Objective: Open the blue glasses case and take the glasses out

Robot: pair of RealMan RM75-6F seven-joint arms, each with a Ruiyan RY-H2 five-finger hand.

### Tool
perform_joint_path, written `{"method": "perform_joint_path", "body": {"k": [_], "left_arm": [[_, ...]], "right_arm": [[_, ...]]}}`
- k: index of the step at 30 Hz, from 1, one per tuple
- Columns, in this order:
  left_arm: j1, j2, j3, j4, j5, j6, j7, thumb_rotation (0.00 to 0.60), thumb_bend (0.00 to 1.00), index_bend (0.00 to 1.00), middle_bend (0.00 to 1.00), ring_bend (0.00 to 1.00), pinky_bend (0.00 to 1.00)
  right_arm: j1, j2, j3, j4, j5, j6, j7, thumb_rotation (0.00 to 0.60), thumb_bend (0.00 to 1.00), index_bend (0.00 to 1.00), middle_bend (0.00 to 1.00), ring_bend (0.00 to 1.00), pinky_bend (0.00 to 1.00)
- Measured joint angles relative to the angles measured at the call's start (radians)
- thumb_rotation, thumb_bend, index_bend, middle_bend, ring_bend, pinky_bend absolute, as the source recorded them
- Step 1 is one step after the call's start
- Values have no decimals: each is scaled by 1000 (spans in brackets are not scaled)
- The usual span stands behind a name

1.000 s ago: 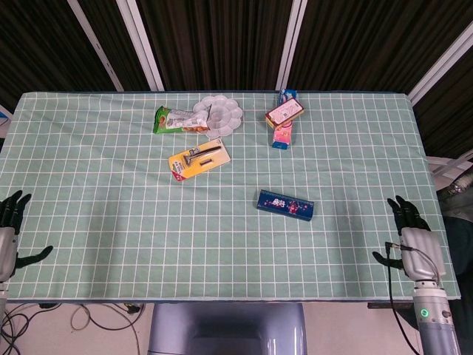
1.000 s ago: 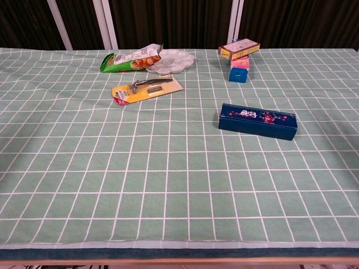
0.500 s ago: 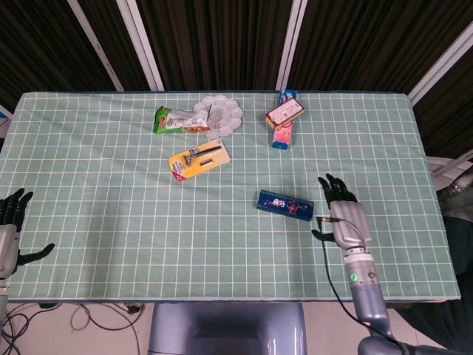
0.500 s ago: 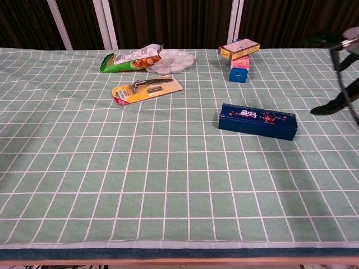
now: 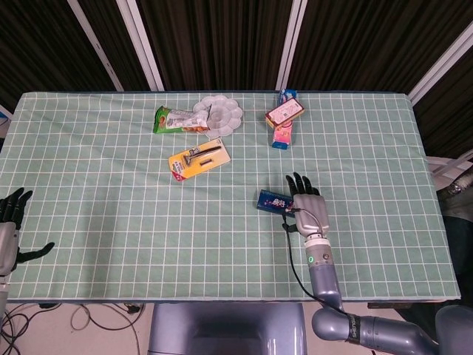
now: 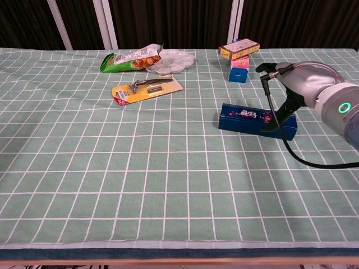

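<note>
The blue glasses case (image 5: 270, 201) (image 6: 245, 119) lies closed and flat on the green checked cloth, right of the table's middle. My right hand (image 5: 307, 208) (image 6: 303, 84) hangs over the case's right end with its fingers spread and nothing in it. In the chest view its dark thumb (image 6: 273, 124) reaches down in front of the case; contact cannot be judged. My left hand (image 5: 9, 224) stays at the table's left edge, fingers apart and empty, seen only in the head view. The glasses are hidden inside the case.
Along the far side lie a green snack bag (image 5: 176, 119), a white paint palette (image 5: 220, 114), a yellow razor pack (image 5: 199, 160) and a small box (image 5: 284, 111) stacked on a pink and blue carton (image 5: 281, 136). A cable (image 6: 291, 148) trails from the right wrist.
My right hand has swept left from the table's right edge to a spot over the case's right end. The left hand and the case have stayed put.
</note>
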Motion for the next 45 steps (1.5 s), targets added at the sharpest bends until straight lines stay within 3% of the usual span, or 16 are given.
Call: {"method": "perform_joint_path", "body": {"k": [16, 26, 36, 45], "left_arm": [[-6, -3, -6, -7, -33, -19, 8, 600, 21, 0, 0, 0, 0], [-8, -3, -4, -14, -42, -27, 13, 600, 20, 0, 0, 0, 0], [-6, -1, -5, -17, -45, -26, 10, 600, 20, 0, 0, 0, 0], [-7, 3, -2, -22, -40, -28, 2, 600, 20, 0, 0, 0, 0]], "right_arm": [[43, -62, 9, 199, 62, -57, 26, 600, 151, 0, 0, 0, 228], [58, -55, 17, 268, 77, -85, 34, 600, 187, 0, 0, 0, 229], [61, -53, 15, 273, 91, -93, 37, 600, 203, 0, 0, 0, 228], [63, -31, 9, 147, 44, -78, 54, 600, 379, 124, 0, 0, 228]]}}
